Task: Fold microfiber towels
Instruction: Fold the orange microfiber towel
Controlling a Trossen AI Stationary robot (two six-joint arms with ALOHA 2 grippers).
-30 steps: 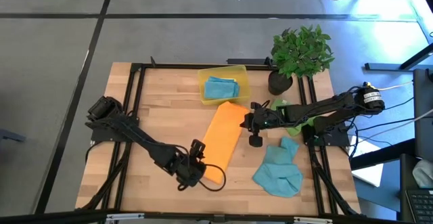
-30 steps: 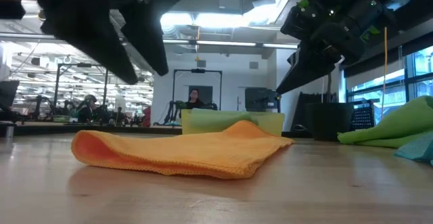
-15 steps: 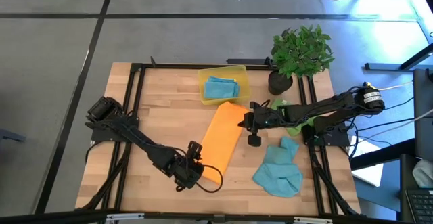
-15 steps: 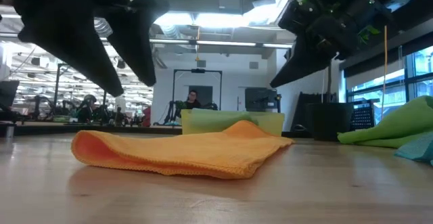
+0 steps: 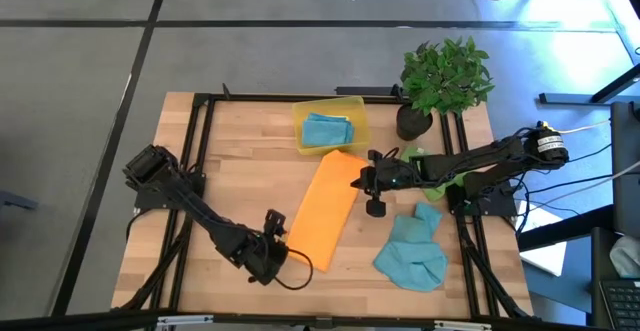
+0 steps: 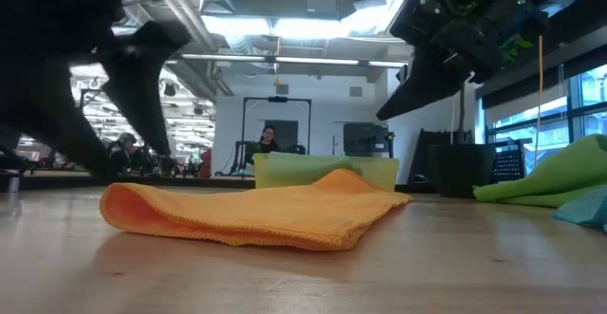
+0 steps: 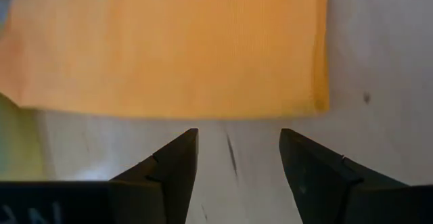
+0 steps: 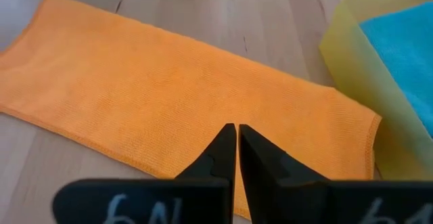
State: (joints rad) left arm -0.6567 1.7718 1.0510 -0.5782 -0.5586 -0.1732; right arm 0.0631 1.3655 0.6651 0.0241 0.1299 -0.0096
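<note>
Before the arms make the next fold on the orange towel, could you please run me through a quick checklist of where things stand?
1. Orange towel lies flat on the table as a long strip: ok.
2. Left gripper open, empty, just off the strip's near end: ok.
3. Right gripper shut, holding nothing, above the strip's far end near the yellow bin: ok.
4. Teal towel folded inside the bin: ok.
5. Second teal towel lies crumpled, unfolded: not ok.
6. Green towel bunched at the table's right edge: not ok.
</note>
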